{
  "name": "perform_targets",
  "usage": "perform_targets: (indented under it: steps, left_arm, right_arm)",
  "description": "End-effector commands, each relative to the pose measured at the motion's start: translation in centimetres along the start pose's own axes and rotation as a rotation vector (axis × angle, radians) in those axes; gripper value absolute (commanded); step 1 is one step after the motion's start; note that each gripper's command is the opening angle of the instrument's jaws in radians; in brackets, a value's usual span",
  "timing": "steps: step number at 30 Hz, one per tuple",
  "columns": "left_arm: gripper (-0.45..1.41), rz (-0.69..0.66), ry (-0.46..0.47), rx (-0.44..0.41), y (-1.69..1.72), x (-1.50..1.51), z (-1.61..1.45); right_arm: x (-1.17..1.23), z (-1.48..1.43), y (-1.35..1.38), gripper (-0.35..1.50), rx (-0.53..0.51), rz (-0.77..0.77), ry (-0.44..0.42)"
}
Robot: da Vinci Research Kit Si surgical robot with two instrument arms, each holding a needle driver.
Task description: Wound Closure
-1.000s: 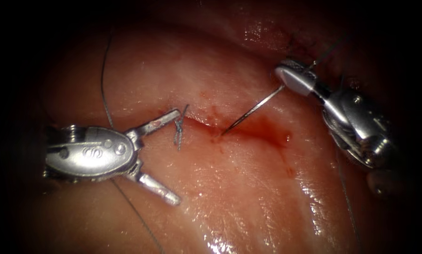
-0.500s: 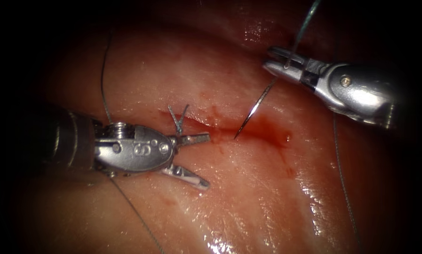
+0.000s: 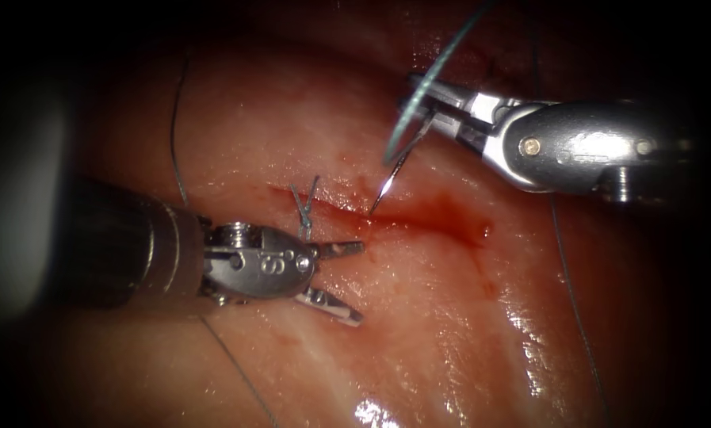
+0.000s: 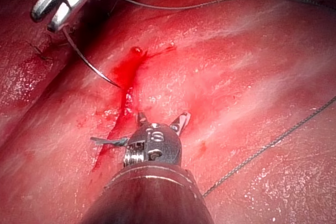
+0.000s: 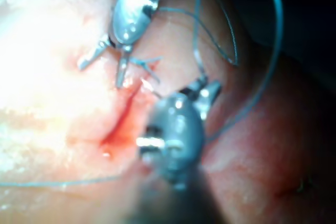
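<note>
Endoscope view, going from left to right: the left tool [image 3: 339, 281] is lying low over the tissue [image 3: 418, 333] with its 2 jaws spread wide and holding nothing, its upper jaw reaching toward the cut [image 3: 418, 214], probably so it is ready to receive the needle on that side. Just above that jaw, the cut ends of thread [image 3: 304, 208] of 1 finished stitch are sticking up from the left end of the cut. Further right, the needle [image 3: 393, 176] is hanging tip-down, its point touching or just short of the red fluid [image 3: 458, 226] at the cut; whether it is entering the tissue is unclear. The right tool [image 3: 430, 107] is gripping the needle near its back end, jaws closed on it, which is keeping the point aimed steeply at the wound edge. The thread [image 3: 438, 67] is arcing up from there.
</note>
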Motion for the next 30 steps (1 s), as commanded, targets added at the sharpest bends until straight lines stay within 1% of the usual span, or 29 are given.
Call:
perform_targets:
  steps: [1, 7, 15, 16, 22, 30]
  left_arm:
    - [0.37, -0.007, -0.001, -0.007, 0.05, -0.05, 0.10]
    - [0.37, -0.015, -0.021, -0.026, -0.01, -0.18, 0.21]
    - [0.37, -0.014, -0.021, -0.029, 0.00, -0.20, 0.16]
    - [0.37, -0.013, -0.021, -0.030, 0.01, -0.20, 0.15]
    - [0.37, -0.014, -0.020, -0.032, 0.01, -0.20, 0.12]
    - [0.37, -0.014, -0.020, -0.034, 0.01, -0.20, 0.11]
  right_arm:
    - [-0.02, 0.09, -0.02, -0.35, -0.003, -0.032, 0.006]
    - [-0.01, 0.15, -0.08, -0.35, -0.004, -0.195, 0.006]
    - [-0.01, 0.26, -0.17, -0.35, 0.011, -0.272, 0.040]
    - [-0.03, 0.27, -0.18, -0.35, 0.009, -0.308, 0.041]
    - [-0.02, 0.24, -0.18, -0.35, 0.006, -0.409, 0.049]
    - [-0.03, 0.25, -0.20, -0.35, 0.007, -0.451, 0.066]
